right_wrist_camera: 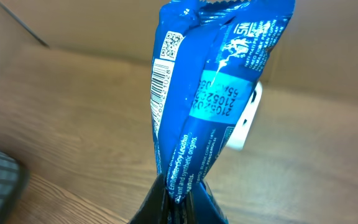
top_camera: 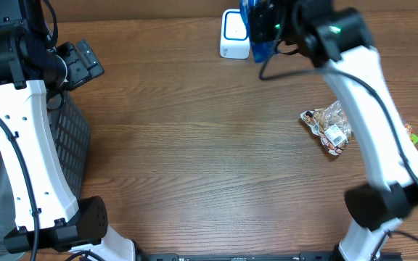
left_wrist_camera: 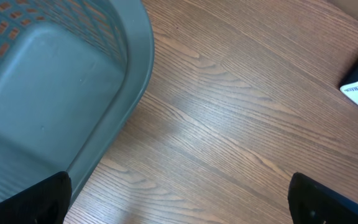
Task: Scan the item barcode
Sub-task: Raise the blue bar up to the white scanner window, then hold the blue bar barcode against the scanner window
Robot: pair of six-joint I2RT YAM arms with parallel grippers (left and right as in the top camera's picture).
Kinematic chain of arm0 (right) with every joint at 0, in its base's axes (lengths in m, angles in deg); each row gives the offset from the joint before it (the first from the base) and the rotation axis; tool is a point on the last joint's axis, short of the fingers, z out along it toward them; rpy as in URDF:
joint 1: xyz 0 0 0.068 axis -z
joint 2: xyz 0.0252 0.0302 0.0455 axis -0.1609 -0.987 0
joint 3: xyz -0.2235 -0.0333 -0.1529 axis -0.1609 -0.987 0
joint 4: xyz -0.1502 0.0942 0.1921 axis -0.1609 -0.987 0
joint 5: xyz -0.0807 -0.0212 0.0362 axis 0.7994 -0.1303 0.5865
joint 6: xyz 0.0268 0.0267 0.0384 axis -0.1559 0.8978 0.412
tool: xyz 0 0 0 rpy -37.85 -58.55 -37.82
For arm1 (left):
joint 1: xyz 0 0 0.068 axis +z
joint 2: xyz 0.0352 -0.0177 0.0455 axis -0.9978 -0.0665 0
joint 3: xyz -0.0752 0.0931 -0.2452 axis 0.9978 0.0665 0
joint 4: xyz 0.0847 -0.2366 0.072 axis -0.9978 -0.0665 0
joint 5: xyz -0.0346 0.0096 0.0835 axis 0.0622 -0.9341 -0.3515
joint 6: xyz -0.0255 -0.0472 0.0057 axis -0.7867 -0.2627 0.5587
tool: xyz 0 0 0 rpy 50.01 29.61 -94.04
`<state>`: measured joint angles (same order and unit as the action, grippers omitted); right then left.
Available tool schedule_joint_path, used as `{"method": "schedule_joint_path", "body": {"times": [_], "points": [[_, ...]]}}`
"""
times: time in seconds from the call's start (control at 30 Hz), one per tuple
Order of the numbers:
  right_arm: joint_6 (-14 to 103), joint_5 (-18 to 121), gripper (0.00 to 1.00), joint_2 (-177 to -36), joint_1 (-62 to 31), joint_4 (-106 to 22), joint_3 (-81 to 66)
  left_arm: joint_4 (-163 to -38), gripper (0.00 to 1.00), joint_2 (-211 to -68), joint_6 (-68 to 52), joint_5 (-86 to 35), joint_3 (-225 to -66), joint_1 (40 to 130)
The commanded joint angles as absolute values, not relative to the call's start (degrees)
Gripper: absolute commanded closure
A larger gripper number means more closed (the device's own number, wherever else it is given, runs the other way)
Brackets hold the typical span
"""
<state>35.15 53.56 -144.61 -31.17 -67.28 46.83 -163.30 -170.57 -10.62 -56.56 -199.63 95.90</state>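
Right hand (right_wrist_camera: 178,200) pinches blue packet (right_wrist_camera: 210,93) (barcode (right_wrist_camera: 160,78) showing) beside scanner (top_camera: 234,32).

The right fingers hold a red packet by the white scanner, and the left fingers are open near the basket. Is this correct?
Not quite. The packet is blue, not red; the right wrist view shows it. The rest holds: the right fingers hold it by the white scanner, and the left fingers are open near the basket.

Overhead: straight down, whole desk (top_camera: 194,145). Left wrist: high beside basket (left_wrist_camera: 55,93), left edge. Right wrist: close, facing white scanner (right_wrist_camera: 252,118), seen overhead too.
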Motion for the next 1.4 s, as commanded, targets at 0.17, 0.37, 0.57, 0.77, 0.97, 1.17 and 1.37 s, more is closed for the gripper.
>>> {"method": "schedule_joint_path", "body": {"times": [0.17,0.37,0.57,0.77,0.97,1.17,1.37], "points": [[30.76,58.5,0.96,-135.24,-33.05,-68.22,47.47,-163.39,0.0,-171.0,-10.36,-56.52,-199.56,95.42],[30.36,59.35,0.96,-132.44,-33.42,-69.84,46.96,-163.39,0.0,-171.0,-10.38,-56.52,-199.56,95.42],[29.71,59.31,0.96,-132.44,-33.42,-70.58,45.41,-163.39,0.0,-171.0,-10.36,-56.52,-199.56,95.42],[29.51,60.66,0.96,-133.97,-33.42,-63.0,35.95,-163.39,0.0,-171.0,-10.36,-56.52,-199.56,95.42],[28.81,77.95,0.96,-142.32,-33.42,-46.43,26.26,-163.39,0.0,-171.0,-10.36,-56.52,-199.56,95.42],[14.5,100.86,0.96,-155.28,-33.47,-30.37,25.74,-163.39,0.0,-171.0,-10.38,-56.52,-199.56,95.42],[-10.25,105.25,0.96,-164.11,-33.49,-11.63,25.74,-163.39,0.0,-171.0,-10.36,-56.52,-199.56,95.42]]}}
